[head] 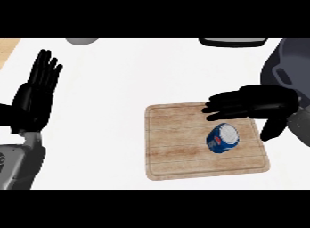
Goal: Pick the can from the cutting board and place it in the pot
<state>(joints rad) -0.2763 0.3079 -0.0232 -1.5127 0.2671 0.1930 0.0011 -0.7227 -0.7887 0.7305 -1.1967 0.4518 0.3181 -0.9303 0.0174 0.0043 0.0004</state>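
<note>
Only the head view to go on, so here's what it showed. The can sat on the cutting board, right of the board's middle, blue with a pale top end facing up toward the camera and a bit to the upper right. So its long axis looked tilted rather than flat along the board, though I couldn't say for sure whether it stood or leaned.

The right hand hovered over the board's upper right corner, fingers stretched out to the view's left and thumb hanging down on the right, open and holding nothing. The can lay just below and slightly left of that palm, near but apart from it. I'd guess a short drop down onto the can was all that was needed.

The left hand rested open at the left edge, fingers up, well apart from the board, so the right one was clearly nearer.

There was red and white marking on the can's side, but nothing I could read. The big dark vessel at the view's right edge was probably the pot.
</note>
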